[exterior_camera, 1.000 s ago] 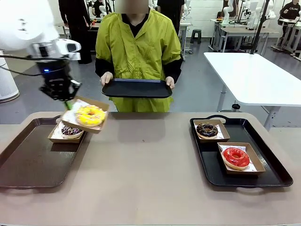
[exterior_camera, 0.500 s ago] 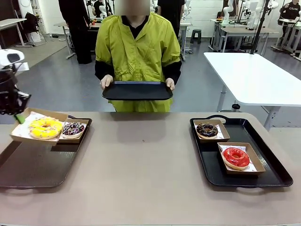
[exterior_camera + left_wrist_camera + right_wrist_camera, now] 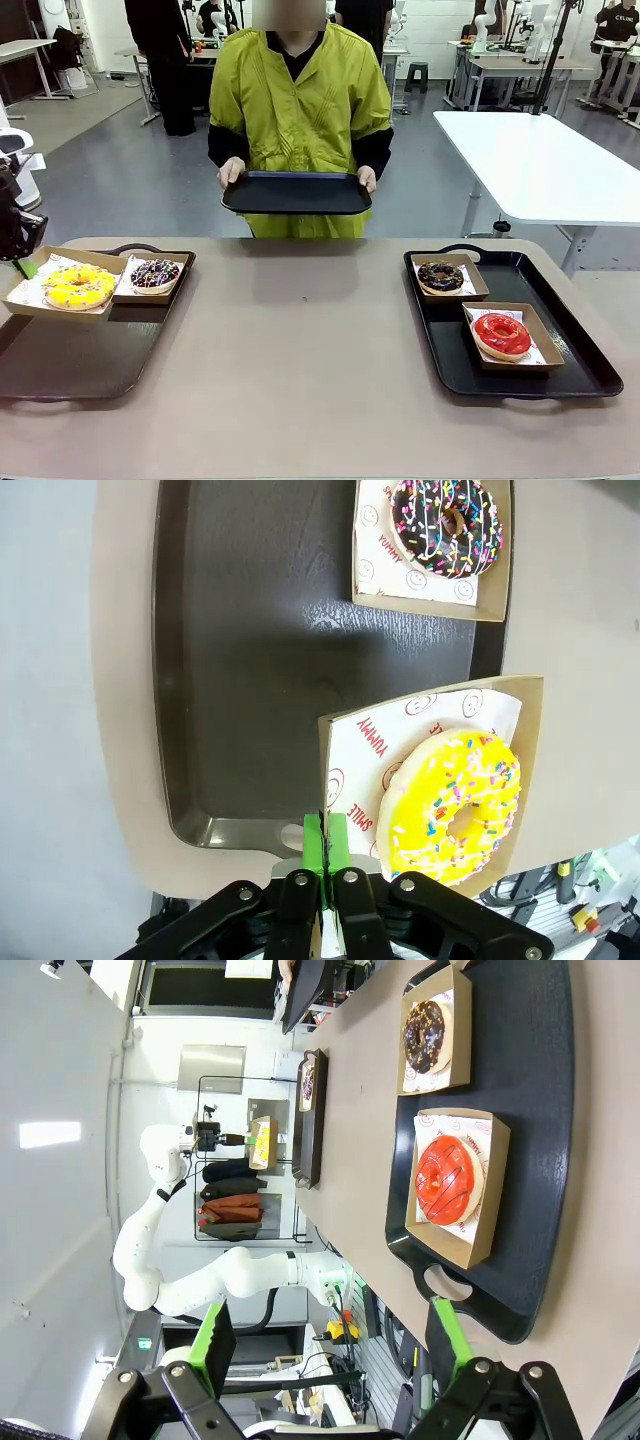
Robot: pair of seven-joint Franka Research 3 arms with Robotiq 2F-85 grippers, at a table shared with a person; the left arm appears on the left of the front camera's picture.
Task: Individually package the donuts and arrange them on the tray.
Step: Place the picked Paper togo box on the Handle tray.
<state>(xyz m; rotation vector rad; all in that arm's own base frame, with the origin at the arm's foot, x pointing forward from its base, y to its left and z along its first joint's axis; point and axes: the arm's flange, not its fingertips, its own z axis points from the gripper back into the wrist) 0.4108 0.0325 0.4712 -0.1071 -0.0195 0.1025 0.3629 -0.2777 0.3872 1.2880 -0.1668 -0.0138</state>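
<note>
Left wrist view: I see my left gripper [image 3: 325,865] clenched on the edge of the cardboard box [image 3: 530,770] that carries the yellow donut [image 3: 455,805], the green pads pressed together on the box's paper-lined rim. The box hangs in the air, partly over the dark left tray [image 3: 250,680] and partly past its edge. At the tray's far corner the sprinkled donut [image 3: 445,525] sits in its own box, flat on the tray.

In the front view the same gripper [image 3: 20,262] stands at the picture's left edge, with the yellow donut [image 3: 78,286] just beside the sprinkled donut [image 3: 154,274].

My right gripper [image 3: 330,1345] is released, its green-padded fingers spread wide above the table. Beyond them lies the right tray [image 3: 540,1160], holding the red donut [image 3: 450,1180] in the nearer box and the chocolate donut [image 3: 427,1035] in the farther one.

Across the table a person in a yellow-green coat [image 3: 300,95] holds an empty black tray [image 3: 296,193] level with both hands.
</note>
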